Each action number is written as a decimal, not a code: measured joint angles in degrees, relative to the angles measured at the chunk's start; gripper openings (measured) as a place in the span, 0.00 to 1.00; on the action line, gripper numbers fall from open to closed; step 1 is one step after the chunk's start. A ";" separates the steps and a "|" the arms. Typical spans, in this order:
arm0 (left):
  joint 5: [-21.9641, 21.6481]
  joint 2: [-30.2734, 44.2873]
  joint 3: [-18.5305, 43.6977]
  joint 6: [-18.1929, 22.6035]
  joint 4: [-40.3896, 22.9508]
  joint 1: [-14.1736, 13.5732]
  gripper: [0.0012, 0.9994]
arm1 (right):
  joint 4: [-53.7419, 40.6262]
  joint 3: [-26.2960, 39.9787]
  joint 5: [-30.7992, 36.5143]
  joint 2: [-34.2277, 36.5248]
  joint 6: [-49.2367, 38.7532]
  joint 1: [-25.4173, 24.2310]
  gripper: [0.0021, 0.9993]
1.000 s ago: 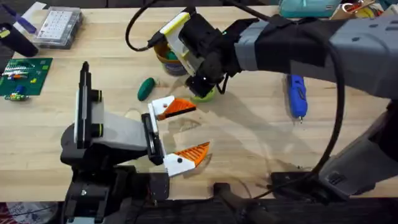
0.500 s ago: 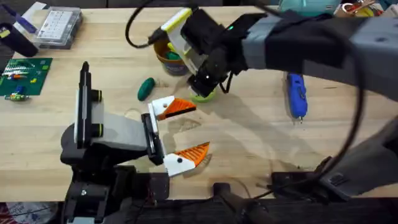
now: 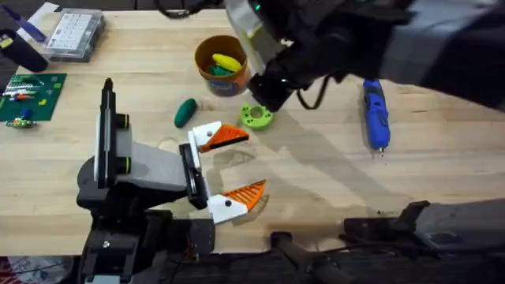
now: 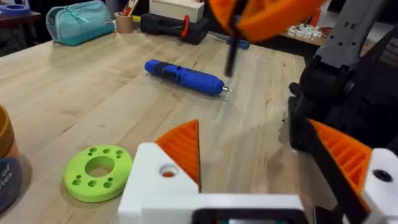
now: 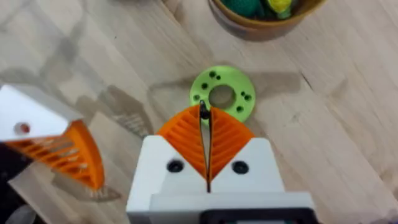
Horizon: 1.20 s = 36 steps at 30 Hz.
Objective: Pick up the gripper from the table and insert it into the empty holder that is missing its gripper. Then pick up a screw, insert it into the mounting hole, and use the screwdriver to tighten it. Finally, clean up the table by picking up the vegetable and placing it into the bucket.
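From above, the bucket (image 3: 220,65) stands at the far middle of the table (image 3: 331,181), a green vegetable (image 3: 185,112) lying near it. The screwdriver (image 3: 375,123) lies off to the right. The left gripper (image 3: 229,167) rests spread wide.

The left wrist camera shows a green ring (image 4: 98,172) flat on the wood.

In the right wrist view, the right gripper (image 5: 205,121) is pressed together, seemingly pinching a small dark screw.

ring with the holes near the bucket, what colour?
Lime green. The ring shows best in the right wrist view, lying flat on the table beside the bucket.
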 joint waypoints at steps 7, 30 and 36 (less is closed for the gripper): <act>0.02 0.00 0.00 0.00 -0.02 0.00 0.99 | -11.33 5.88 -0.35 -4.15 -0.24 0.03 0.00; 0.07 0.00 0.00 0.00 -0.02 0.00 0.99 | -24.88 21.56 -0.64 -4.39 2.82 19.35 0.00; 0.07 0.00 0.00 0.00 -0.02 0.00 0.99 | -24.81 21.56 -0.61 -4.37 2.78 19.61 0.00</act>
